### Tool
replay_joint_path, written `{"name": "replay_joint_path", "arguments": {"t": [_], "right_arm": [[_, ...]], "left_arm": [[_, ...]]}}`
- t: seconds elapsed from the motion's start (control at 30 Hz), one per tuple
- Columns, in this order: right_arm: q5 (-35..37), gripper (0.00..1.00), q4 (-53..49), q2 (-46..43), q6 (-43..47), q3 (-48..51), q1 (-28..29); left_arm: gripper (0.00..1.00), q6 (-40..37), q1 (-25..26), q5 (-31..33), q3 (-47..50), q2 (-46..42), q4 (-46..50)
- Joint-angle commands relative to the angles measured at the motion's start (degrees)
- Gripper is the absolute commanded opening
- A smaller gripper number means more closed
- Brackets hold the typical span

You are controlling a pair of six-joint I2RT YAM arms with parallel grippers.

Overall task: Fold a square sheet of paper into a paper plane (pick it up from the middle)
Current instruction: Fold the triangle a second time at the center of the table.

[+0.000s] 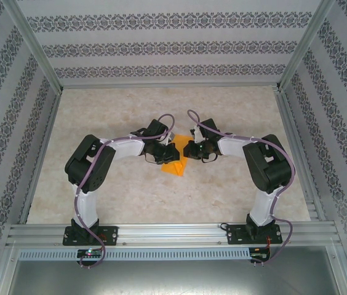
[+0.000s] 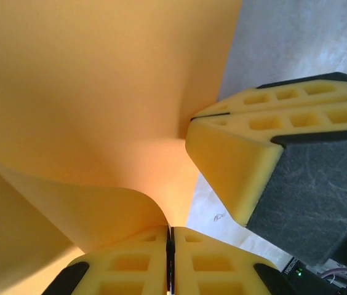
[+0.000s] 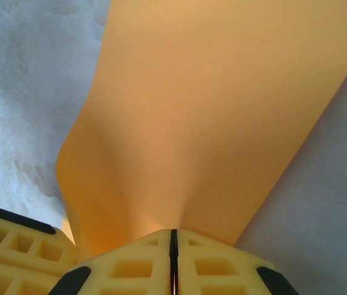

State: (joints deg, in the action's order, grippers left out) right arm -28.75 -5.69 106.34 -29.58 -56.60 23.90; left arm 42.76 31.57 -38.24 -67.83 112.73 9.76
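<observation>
Overhead, the square sheet of paper (image 1: pixel 175 166) lies mid-worktop (image 1: pixel 235 110) between the left hand (image 1: pixel 166 153) and the right hand (image 1: pixel 187 152), equally near both; the left wrist view shows both pinched shut on it (sheet stretching away ahead), the right wrist view likewise.

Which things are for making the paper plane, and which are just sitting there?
For the job: orange paper, left tool, right tool, both pinched shut on the paper.
Just there: table, patterned walls, metal rail.
</observation>
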Motion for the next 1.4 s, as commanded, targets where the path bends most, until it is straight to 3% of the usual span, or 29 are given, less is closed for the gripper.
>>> {"name": "replay_joint_path", "arguments": {"t": [0.0, 1.37], "right_arm": [[0.8, 0.09, -1.3, 0.5, 1.6, 0.8, 0.7], [0.7, 0.07, -2.6, 0.6, 2.4, -0.1, 0.8]], "left_arm": [[0.12, 1.8, 0.7, 1.4, -1.5, 1.0, -1.6], [0.12, 2.4, 0.8, 0.3, -4.4, 6.0, -3.2]]}}
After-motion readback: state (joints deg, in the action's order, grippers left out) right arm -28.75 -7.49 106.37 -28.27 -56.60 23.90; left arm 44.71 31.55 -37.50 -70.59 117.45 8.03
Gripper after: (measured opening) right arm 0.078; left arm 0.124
